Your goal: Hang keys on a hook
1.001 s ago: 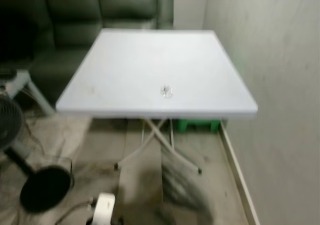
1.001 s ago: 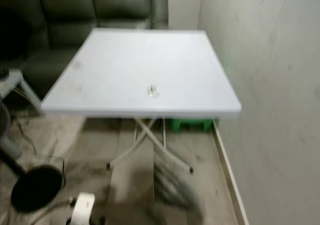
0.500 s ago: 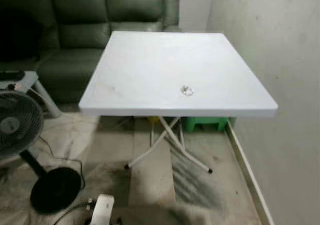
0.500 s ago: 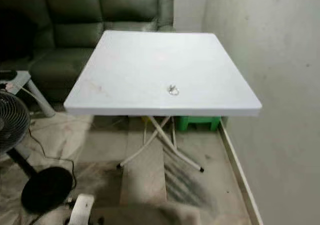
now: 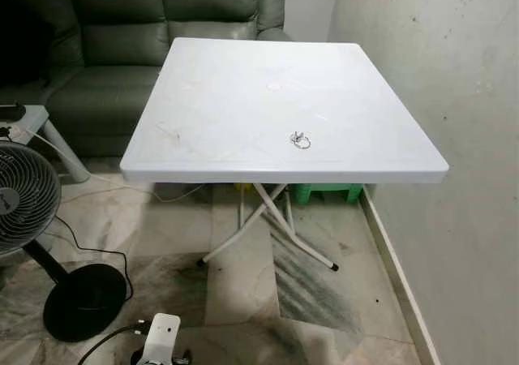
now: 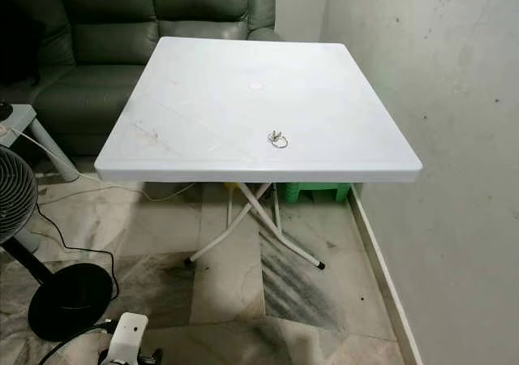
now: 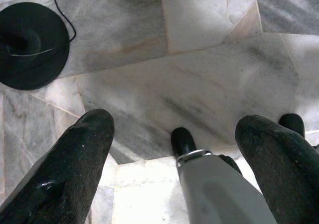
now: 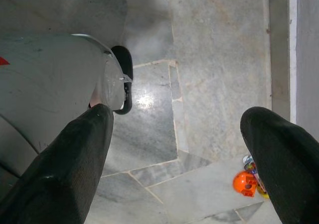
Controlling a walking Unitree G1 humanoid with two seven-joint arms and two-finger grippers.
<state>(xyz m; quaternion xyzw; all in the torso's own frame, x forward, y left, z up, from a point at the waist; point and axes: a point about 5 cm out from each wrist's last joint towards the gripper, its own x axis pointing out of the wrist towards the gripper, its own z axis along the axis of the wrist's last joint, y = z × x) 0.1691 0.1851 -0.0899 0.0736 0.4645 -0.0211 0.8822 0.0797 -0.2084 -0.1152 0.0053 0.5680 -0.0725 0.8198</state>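
Since half a second ago the head camera has shifted and steadied, so the white folding table (image 5: 243,97) sits a little higher in the frame and reads sharp; the things themselves lie as they did. On the tabletop, right of centre and close to the near edge, lie the keys (image 5: 301,140): a small silvery metal ring with a short key or two splayed from its upper side, flat on the white surface and apart from everything else.

Both grippers hang low over the marble floor (image 7: 209,79), well apart from the keys. In its wrist view the left gripper (image 7: 177,149) has its two black fingers spread wide with nothing between them, above the floor near the black round base of a standing fan (image 5: 86,300). The right gripper (image 8: 177,154) is likewise spread wide and empty; a small orange toy (image 8: 245,182) lies on the tiles beyond it.

A dark green sofa (image 5: 122,32) fills the upper left of the eye view, and a pale wall (image 5: 454,97) runs down the right.
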